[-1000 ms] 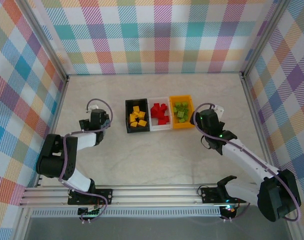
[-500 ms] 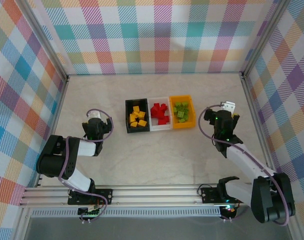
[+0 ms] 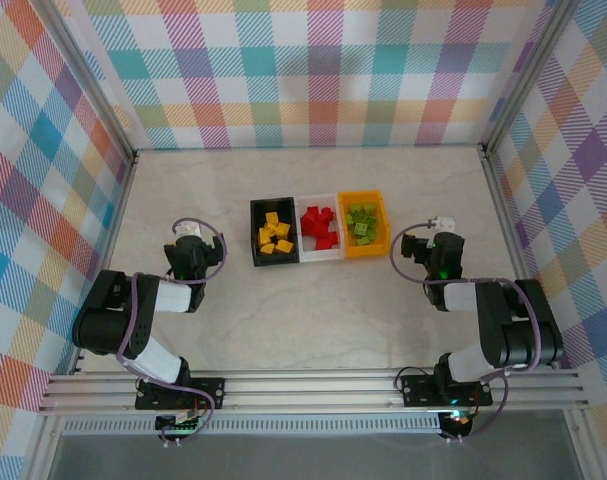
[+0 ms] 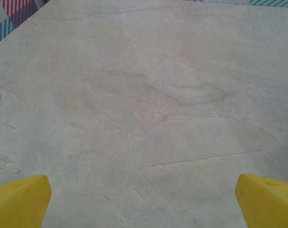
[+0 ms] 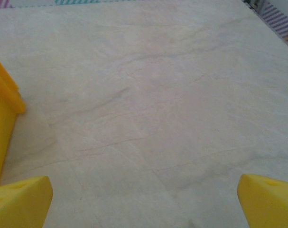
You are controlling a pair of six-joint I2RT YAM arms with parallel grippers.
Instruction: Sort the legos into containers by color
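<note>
Since the right arm is seen drawn back from where it stood a sec ago, the sorting is judged to be done. The right two-finger gripper (image 3: 441, 226), which was held close beside the orange-yellow rectangular plastic bin (image 3: 382, 238), is now folded back toward its base. It is parked to the right of that bin and apart from it. Its yellow fingers (image 5: 18, 204) are spread wide w/ nothing between them, and only bare beige marble-look tabletop (image 3: 313, 310) is seen ahead. The left two-finger gripper (image 3: 190, 232) is still in nearly the same spot, left of the black rectangular plastic bin (image 3: 254, 240) — it is released and empty.

No change is noted in the bins, which are lined up touching side by side at mid-table.
- The small yellow-orange studded plastic bricks (image 3: 275, 235) are held in the black bin.
- The red studded bricks (image 3: 320, 226) are held in the white rectangular plastic bin (image 3: 319, 199) in the middle.
- The lime-green studded bricks (image 3: 361, 222) are held in the orange-yellow bin.

Every brick in sight is lying inside a bin, one colour per bin. Nothing appears left to be picked, & the pull-back is read as a return to rest — prob. the end of the task.
</note>
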